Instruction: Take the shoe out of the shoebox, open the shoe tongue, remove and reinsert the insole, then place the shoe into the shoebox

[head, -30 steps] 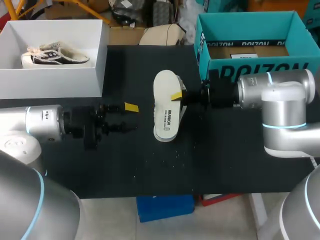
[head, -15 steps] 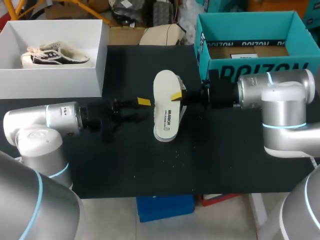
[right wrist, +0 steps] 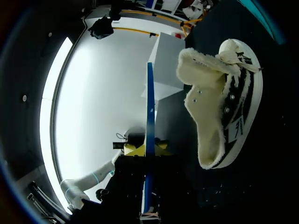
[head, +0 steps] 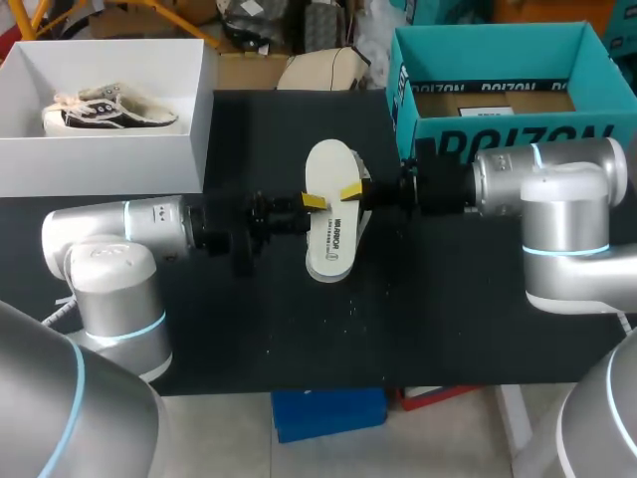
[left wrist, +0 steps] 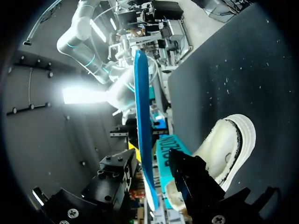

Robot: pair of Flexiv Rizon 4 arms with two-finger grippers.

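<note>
**A:** Upper left of the frame first: the white shoebox point(head: 204, 129), with a second shoe point(head: 109, 112) lying inside. Our shoe isn't in it.

**B:** No, the shoe point(right wrist: 224, 107) is out on the black table point(head: 249, 329), mid-frame. It's upright with the fleece lining showing, mostly hidden beneath the insole point(head: 328, 234).

**A:** And the left gripper point(head: 311, 202)?

**B:** Its fingers are spread, one on either side of the insole's left edge. From its own wrist camera there looks to be a gap on both sides, so it isn't clamped. The right gripper point(head: 352, 191) is pinched onto the opposite edge and holds the insole flat above the shoe.

**A:** So what worries you?

**B:** The handover, I'd guess. If the right lets go before the left has bitten, the insole drops onto the shoe. If both clamp and either arm pulls, that thin sheet bends or slips out. The left also has only the very edge, and a shallow grip could let the insole droop. That's bad for feeding it back into the shoe.

**A:** The shoe itself is loose too.

**B:** Right, nothing holds it, so one nudge could shift it.

**A:** Any writing?

**B:** Dark print runs lengthwise down the insole's pale face. Dark block lettering crosses the front of the teal box point(head: 498, 139) at upper right. I'll leave both unread.
</note>
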